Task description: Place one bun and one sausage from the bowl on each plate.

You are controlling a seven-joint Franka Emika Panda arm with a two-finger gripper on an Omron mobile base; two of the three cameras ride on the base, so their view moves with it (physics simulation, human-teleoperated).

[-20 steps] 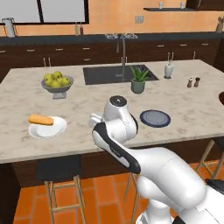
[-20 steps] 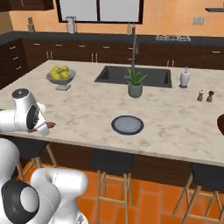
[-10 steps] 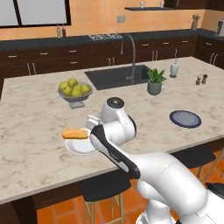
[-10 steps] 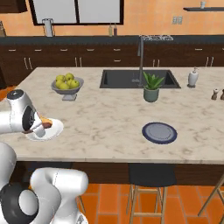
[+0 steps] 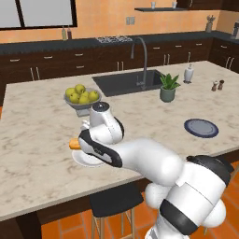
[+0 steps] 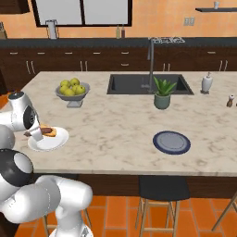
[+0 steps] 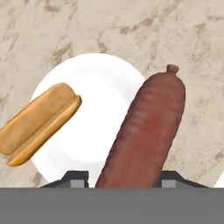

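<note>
A dark brown sausage (image 7: 146, 131) hangs just above a white plate (image 7: 100, 87), and my gripper (image 7: 122, 177) is shut on its near end. A golden bun (image 7: 37, 122) lies on the plate's left side, sticking out over the rim. From the right base view the gripper (image 6: 35, 134) sits at the left edge of the white plate (image 6: 52, 141), with the sausage (image 6: 45, 130) over the bun (image 6: 52, 133). In the left base view the arm covers most of the white plate (image 5: 86, 159); the bun's end (image 5: 73, 144) pokes out. A dark blue plate (image 6: 171, 142) lies bare. The bowl is in view behind the white plate.
A grey pedestal bowl of yellow-green fruit (image 5: 81, 98) stands behind the white plate. A potted plant (image 6: 162, 92) stands by the sink (image 6: 147, 84), with a soap bottle (image 6: 207, 83) and shakers (image 6: 230, 100) at the far right. Stools stand below the counter's front edge.
The base has driven, so both base views have shifted. The hand with the sausage has come from right of the white plate to over it.
</note>
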